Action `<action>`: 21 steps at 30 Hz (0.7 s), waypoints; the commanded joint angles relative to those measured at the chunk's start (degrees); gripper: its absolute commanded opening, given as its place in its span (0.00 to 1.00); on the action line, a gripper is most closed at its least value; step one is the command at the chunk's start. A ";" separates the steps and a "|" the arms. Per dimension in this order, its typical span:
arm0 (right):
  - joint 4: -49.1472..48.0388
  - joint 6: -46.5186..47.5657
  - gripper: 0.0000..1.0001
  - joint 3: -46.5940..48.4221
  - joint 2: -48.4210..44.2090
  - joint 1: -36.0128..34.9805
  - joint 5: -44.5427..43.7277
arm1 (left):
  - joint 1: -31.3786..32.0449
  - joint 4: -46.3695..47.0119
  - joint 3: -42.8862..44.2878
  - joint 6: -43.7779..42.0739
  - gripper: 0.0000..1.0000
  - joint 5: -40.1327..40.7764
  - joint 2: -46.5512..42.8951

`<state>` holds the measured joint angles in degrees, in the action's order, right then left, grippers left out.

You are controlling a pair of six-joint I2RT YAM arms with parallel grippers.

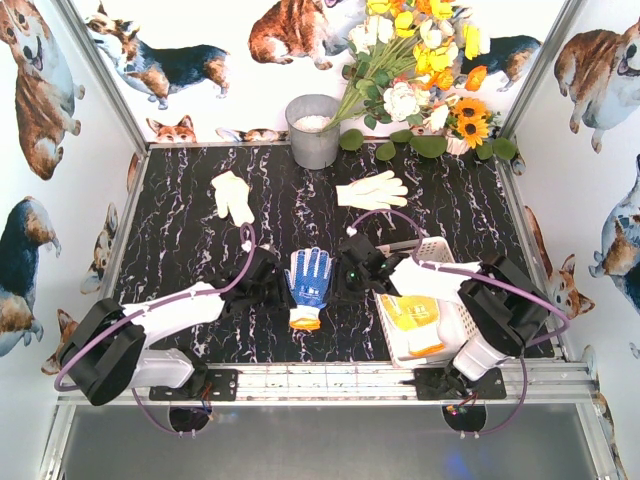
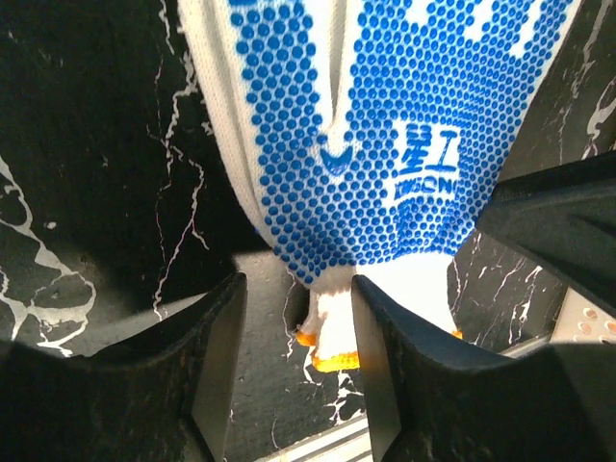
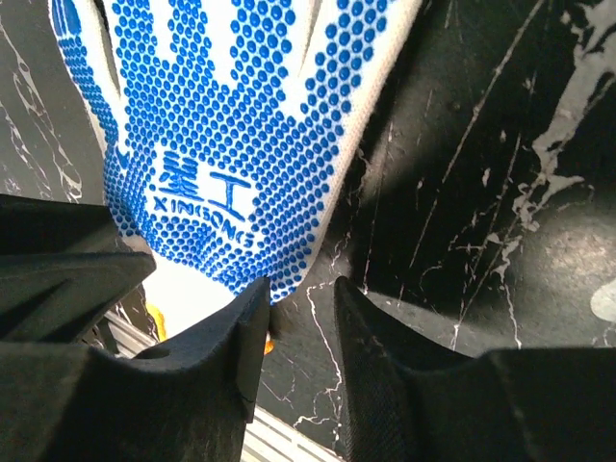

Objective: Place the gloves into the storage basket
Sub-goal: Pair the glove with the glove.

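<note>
The blue-dotted white knit glove (image 1: 308, 282) lies flat and palm up on the black, white-veined marble bench (image 1: 190, 230), with its fingertips pointing away from the arms and its orange-trimmed cuff towards the near edge. The left fingers (image 2: 219, 356) stand apart just at that cuff. One corner of the cuff sits in the gap, against the finger on the right of the left wrist view. Bare bench shows between the cuff and the other finger, so nothing is clamped. The right fingers (image 3: 371, 366) are at the glove's other side, near the base of the palm. They are also apart, though by a narrower gap. The glove's dotted edge meets the finger on the left of the right wrist view, and a bit of that edge shows in the gap, with marble in the rest.

Just right of the right fingers stands the white rectangular plastic basket with lattice sides (image 1: 437, 246), with the right arm reaching over it. A yellow-palmed glove (image 1: 412, 318) lies inside. Farther back on the bench, well apart from the arms, two plain cream gloves lie flat, one on the left (image 1: 233, 196) and one on the right (image 1: 372, 190). Behind them are a grey metal bucket (image 1: 314, 132) and a bouquet of yellow, white and orange flowers (image 1: 415, 60), against walls printed with corgis (image 1: 40, 90).
</note>
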<state>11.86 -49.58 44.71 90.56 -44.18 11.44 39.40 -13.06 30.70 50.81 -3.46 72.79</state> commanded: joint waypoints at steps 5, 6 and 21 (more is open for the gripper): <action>-3.94 1.68 0.23 4.79 3.49 0.15 0.69 | -0.05 4.10 -3.69 2.48 0.33 -3.44 -1.08; -3.87 1.95 0.22 5.16 3.82 0.15 0.69 | 0.12 4.61 -4.05 2.73 0.33 -3.62 -1.20; 1.35 5.67 0.30 8.29 1.65 0.15 -2.76 | 0.75 -8.49 4.13 -3.76 0.49 4.61 -6.47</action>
<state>12.45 -45.93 50.78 96.01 -44.18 11.64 40.18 -13.15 28.27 52.14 -4.71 69.01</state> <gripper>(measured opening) 0.267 0.440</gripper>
